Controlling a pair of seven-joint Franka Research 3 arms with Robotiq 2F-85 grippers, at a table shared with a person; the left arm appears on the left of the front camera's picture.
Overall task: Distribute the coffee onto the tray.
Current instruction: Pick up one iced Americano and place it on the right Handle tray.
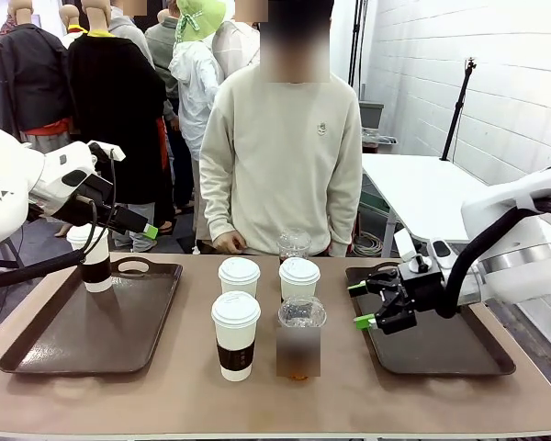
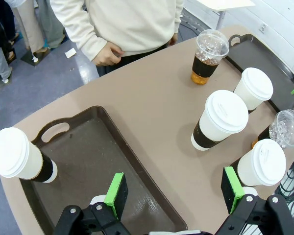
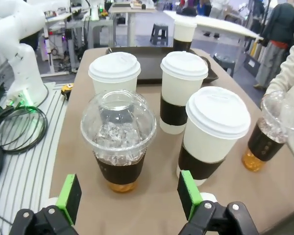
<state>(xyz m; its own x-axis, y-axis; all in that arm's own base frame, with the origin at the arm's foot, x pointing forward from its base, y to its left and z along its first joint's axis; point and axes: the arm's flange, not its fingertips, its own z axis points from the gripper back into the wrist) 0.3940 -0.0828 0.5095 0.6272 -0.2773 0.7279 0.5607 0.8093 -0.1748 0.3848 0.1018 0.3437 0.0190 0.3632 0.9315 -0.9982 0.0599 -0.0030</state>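
Plastic cup [image 3: 118, 142], clear, of dark coffee, on the table [image 3: 157, 169] squarely ahead of the right gripper [image 3: 129, 196], jaws apart: best pinched gently below the dome, kept upright, missing the neighbouring paper cup [image 3: 213, 132]. Left gripper [image 2: 174, 191], jaws apart, hangs over the left tray [image 2: 93, 147] bearing one sleeved cup [image 2: 19, 156].

a robotics lab or test hall is shown. in the front view a white painted brick wall [image 1: 459, 55] is seen at 2 o'clock, with a black stand [image 1: 457, 106] and a white table [image 1: 422, 188] before it. in the right wrist view loose cables [image 3: 10, 132] are laid on a ribbed metal platform at 9 o'clock, and workbenches [image 3: 132, 9] and a stool [image 3: 159, 33] are seen at 12 o'clock.
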